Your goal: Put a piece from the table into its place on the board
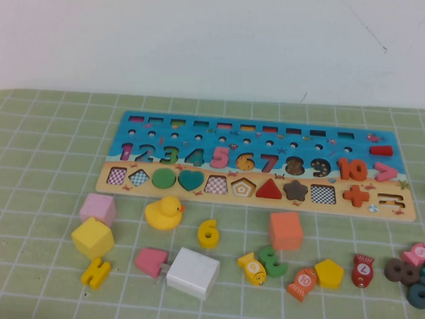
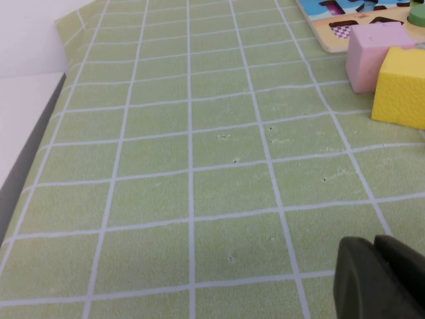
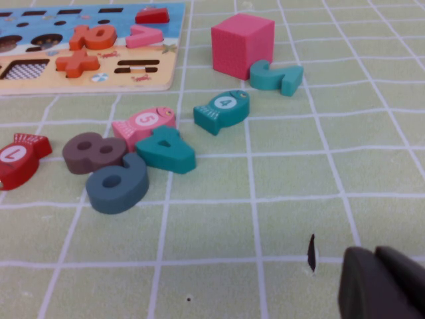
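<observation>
Two grippers show only as dark tips in their own wrist cameras: the left gripper (image 2: pixel 375 276) hangs low over bare green checked mat, its fingers pressed together with nothing between them, and the right gripper (image 3: pixel 378 282) sits likewise above the mat, fingers meeting and empty. Neither arm appears in the high view. The yellow 6 (image 1: pixel 208 233) lies flat on the mat in front of the board (image 1: pixel 259 166), apart from its front edge, between the yellow duck (image 1: pixel 164 213) on its left and the orange cube (image 1: pixel 286 230) on its right. The board lies lengthwise near the wall, blue above with coloured numerals and tan below with shape cutouts. Near the board's left end stand a pink cube (image 2: pixel 375 53) and a yellow cube (image 2: pixel 402 86), touching or nearly so. In the right wrist view a magenta cube (image 3: pixel 242 45), a teal fish (image 3: pixel 222 110), a brown 8 (image 3: pixel 93 151) and a teal 4 (image 3: pixel 165 151) lie scattered beside the board's right end.
</observation>
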Robot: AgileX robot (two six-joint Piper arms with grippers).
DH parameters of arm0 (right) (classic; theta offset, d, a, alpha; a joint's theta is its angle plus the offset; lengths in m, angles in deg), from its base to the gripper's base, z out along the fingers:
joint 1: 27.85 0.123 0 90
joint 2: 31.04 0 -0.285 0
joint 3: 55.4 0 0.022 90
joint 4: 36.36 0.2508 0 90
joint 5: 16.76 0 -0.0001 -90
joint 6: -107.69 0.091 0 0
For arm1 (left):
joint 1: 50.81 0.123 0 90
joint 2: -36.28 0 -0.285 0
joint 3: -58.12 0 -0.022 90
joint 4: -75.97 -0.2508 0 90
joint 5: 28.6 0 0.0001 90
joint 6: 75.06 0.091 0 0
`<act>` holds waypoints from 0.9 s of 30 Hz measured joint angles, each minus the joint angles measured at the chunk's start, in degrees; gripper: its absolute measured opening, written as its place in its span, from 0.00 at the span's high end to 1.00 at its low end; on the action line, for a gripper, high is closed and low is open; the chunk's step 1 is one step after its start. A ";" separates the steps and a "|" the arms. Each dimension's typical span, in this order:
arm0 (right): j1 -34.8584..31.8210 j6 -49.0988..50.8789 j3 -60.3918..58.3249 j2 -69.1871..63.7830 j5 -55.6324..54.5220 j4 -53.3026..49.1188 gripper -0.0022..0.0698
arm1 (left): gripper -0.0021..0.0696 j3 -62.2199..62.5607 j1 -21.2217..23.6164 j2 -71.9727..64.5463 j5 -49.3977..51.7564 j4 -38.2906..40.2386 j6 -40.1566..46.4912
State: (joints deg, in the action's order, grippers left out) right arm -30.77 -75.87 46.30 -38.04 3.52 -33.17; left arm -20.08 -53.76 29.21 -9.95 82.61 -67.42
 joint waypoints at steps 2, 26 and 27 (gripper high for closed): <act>0.00 0.00 0.00 0.00 0.00 0.00 0.97 | 0.97 0.00 0.00 0.00 0.00 0.00 0.00; 0.00 0.00 0.00 0.00 0.00 0.00 0.97 | 0.97 -0.10 0.00 0.00 -23.90 0.00 0.40; 0.00 0.00 0.00 0.00 0.00 0.00 0.97 | 0.97 -0.10 0.00 0.00 -27.01 0.00 0.40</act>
State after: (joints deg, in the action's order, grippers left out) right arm -30.77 -75.87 46.30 -38.04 3.52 -33.17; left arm -20.18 -53.76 29.21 -36.97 82.61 -67.02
